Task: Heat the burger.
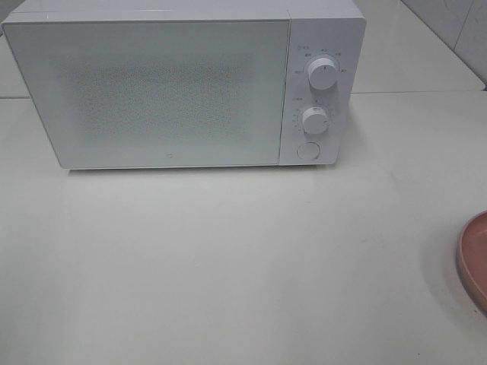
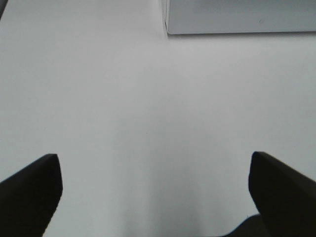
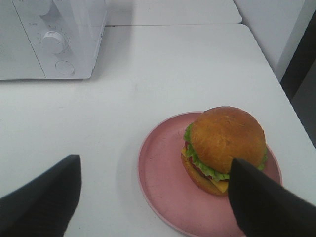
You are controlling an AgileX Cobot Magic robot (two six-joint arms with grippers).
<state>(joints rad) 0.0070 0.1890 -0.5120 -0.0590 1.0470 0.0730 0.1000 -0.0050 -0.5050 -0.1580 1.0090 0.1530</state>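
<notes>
- The right hand [image 3: 155, 197] hangs above the tabletop [image 3: 163, 69] with its two dark fingers [image 3: 42, 200] spread wide and nothing between them.
- Just beyond that hand, the burger [image 3: 224, 148] sits on the pink plate [image 3: 160, 173], towards the plate's side nearer the tabletop's right edge. Its glossy brown bun is on top, with green lettuce, a bit of red and a yellow slice showing beneath.
- One finger of the right hand overlaps the burger's near edge in the wrist view; whether it touches cannot be told.
- The left hand [image 2: 155, 195] is also wide open and empty, its dark fingers [image 2: 279, 195] apart over bare white tabletop [image 2: 148, 108].
- In the high view only a sliver of the pink plate [image 1: 475, 258] shows at the right edge; the burger is out of that view, and neither hand appears there.
- Farther back stands the white microwave [image 1: 175, 91], door shut, well apart from the plate.
- On its right panel are the upper knob [image 1: 323, 74], the lower knob [image 1: 314, 120] and the round button [image 1: 307, 149] below them.
- A corner of the microwave [image 2: 237, 17] shows beyond the left hand.
</notes>
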